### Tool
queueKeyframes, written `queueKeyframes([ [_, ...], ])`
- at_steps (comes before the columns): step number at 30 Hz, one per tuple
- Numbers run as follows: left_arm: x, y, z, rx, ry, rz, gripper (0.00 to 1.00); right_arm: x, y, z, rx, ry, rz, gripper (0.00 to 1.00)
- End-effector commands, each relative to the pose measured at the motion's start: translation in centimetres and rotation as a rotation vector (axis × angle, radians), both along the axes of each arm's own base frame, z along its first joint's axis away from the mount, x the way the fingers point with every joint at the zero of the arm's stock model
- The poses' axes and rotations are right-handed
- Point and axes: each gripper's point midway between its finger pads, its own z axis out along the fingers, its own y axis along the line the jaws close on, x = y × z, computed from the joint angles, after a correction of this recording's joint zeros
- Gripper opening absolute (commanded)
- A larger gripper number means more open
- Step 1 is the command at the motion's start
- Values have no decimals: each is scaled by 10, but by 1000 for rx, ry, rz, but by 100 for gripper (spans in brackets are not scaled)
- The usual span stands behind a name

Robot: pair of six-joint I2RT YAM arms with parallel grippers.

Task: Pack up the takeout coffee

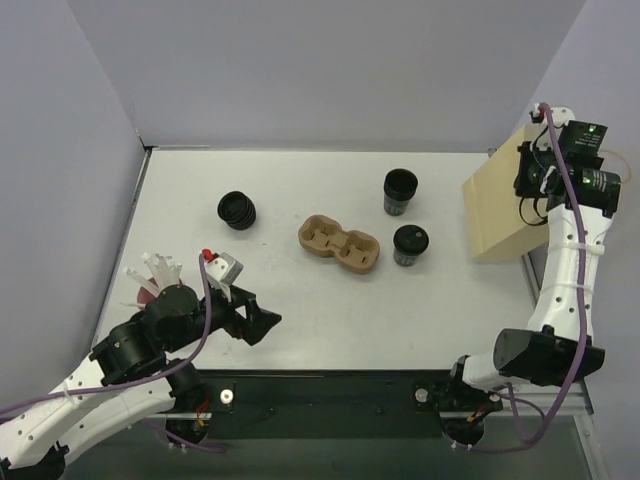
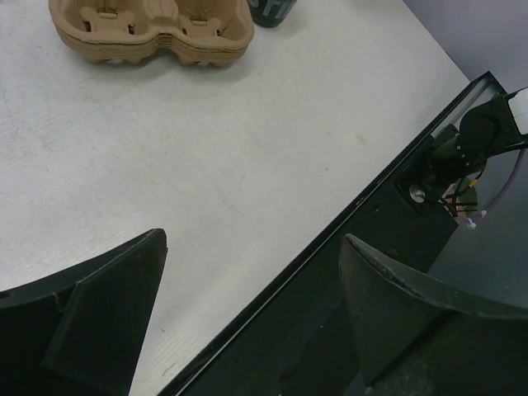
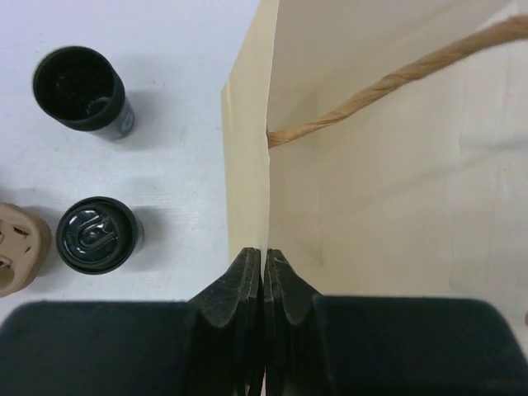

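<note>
Small black lidded disposable cup [image 1: 410,244]: standing toward white table's [image 1: 330,330] right edge, beside brown pulp carrier [image 1: 339,246]; right gripper [image 3: 263,257] clenching tan paper bag's [image 3: 244,165] wall; left gripper [image 2: 252,243] gaping, empty; advisable: steadying bag upright.

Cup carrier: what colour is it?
The carrier is light brown; left wrist view shows it best.

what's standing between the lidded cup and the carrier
Nothing visible. The lidded cup stands just to the right of the carrier, with only a strip of bare table between them, and both wells look empty. The lidless cups stand farther back, off that path.
</note>
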Motion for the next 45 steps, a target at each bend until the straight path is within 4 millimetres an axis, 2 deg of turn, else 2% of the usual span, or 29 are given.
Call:
queueKeyframes([
  [1, 2, -2, 16, -45, -52, -7, 95, -24, 28, 70, -85, -170, 95, 0],
  [2, 3, 0, 18, -48, -56, 0, 95, -31, 48, 79, -101, -191, 166, 0],
  [4, 5, 3, 17, -44, -58, 18, 95, -40, 68, 91, -140, -222, 250, 0],
  [5, 5, 4, 19, -53, -62, 28, 95, -51, 91, 97, -145, -246, 333, 0],
  [6, 6, 6, 18, -51, -62, 34, 95, -57, 99, 101, -153, -258, 372, 0],
  [8, 6, 8, 21, -61, -69, 49, 95, -77, 137, 108, -166, -300, 517, 0],
  [11, 9, 13, 22, -60, -74, 75, 95, -103, 163, 111, -150, -334, 627, 0],
  [12, 9, 14, 21, -59, -75, 81, 94, -114, 180, 110, -137, -341, 702, 0],
  [13, 10, 14, 21, -59, -75, 84, 95, -126, 184, 109, -133, -351, 731, 0],
  [16, 12, 18, 21, -55, -74, 106, 94, -147, 207, 84, -86, -306, 850, 0],
  [18, 13, 20, 22, -51, -73, 121, 94, -165, 223, 77, -43, -301, 936, 0],
  [19, 14, 23, 22, -51, -76, 135, 94, -169, 228, 67, -32, -278, 960, 0],
  [21, 15, 26, 23, -56, -76, 152, 93, -183, 240, 64, 4, -282, 1019, 0],
  [25, 18, 33, 25, -65, -85, 191, 94, -198, 258, 37, 10, -213, 1097, 0],
  [26, 18, 34, 25, -63, -85, 197, 93, -196, 259, 21, -18, -177, 1094, 0],
  [28, 20, 37, 28, -56, -87, 215, 93, -205, 267, 6, -63, -143, 1164, 0],
  [30, 24, 40, 29, -35, -80, 245, 93, -205, 267, -17, -145, -97, 1186, 0],
  [31, 25, 43, 40, -47, -88, 259, 93, -207, 270, -25, -172, -81, 1209, 0],
  [32, 26, 47, 40, -26, -80, 284, 93, -208, 270, -32, -193, -66, 1218, 0],
  [33, 32, 51, 40, -5, -70, 326, 93, -206, 270, -47, -236, -29, 1215, 0],
  [35, 35, 56, 59, -4, -83, 355, 93, -205, 270, -61, -296, -7, 1219, 0],
  [36, 39, 55, 61, 9, -74, 373, 93, -199, 268, -67, -342, -5, 1187, 0],
  [37, 44, 60, 64, 18, -77, 417, 93, -200, 267, -79, -362, 20, 1180, 0],
  [38, 46, 61, 73, 10, -77, 430, 93, -202, 270, -84, -377, 24, 1188, 0],
  [39, 50, 56, 72, 29, -67, 435, 93, -202, 274, -87, -375, 23, 1184, 1],
  [40, 52, 55, 74, 34, -64, 444, 93, -203, 275, -93, -369, 35, 1168, 8],
  [42, 60, 52, 75, 44, -45, 480, 93, -204, 280, -97, -368, 35, 1167, 14],
  [45, 71, 46, 75, 70, -45, 513, 93, -208, 285, -98, -348, 45, 1178, 34],
])
